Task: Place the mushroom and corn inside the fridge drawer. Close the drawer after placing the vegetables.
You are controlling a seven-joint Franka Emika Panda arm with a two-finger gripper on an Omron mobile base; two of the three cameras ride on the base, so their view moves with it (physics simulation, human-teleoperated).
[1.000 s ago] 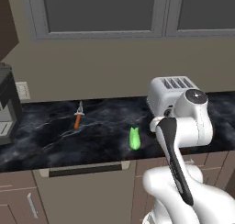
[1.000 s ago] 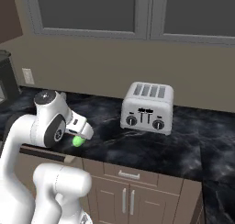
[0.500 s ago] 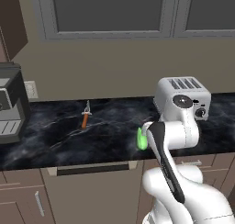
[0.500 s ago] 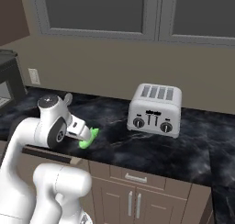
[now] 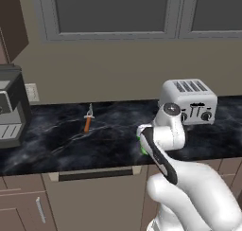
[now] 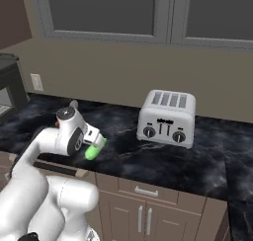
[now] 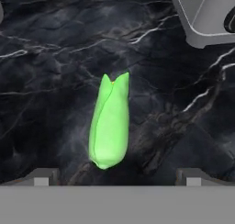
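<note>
The corn (image 7: 110, 122), a green husked ear, lies on the black marble counter (image 7: 50, 58). My gripper (image 7: 114, 175) hangs open just above it, with the whole ear below the two fingertips (image 7: 43, 176) and nothing held. From the right base view the corn (image 6: 94, 150) pokes out below the hand near the counter's front edge. From the left base view just a green sliver of the corn (image 5: 141, 146) shows behind my arm. The mushroom and the fridge drawer are out of view.
A silver toaster (image 5: 189, 100) (image 6: 167, 117) stands right of the corn, and its corner (image 7: 206, 16) shows in the hand view. An orange-handled tool (image 5: 88, 121) lies further left. A coffee machine (image 5: 9, 107) stands at the far left. Cabinet fronts (image 6: 143, 210) sit below the counter.
The views shifted a little as the base moved. My hand has swung left and down over the corn, which my arm now mostly covers in the left base view. The jaws stay open.
</note>
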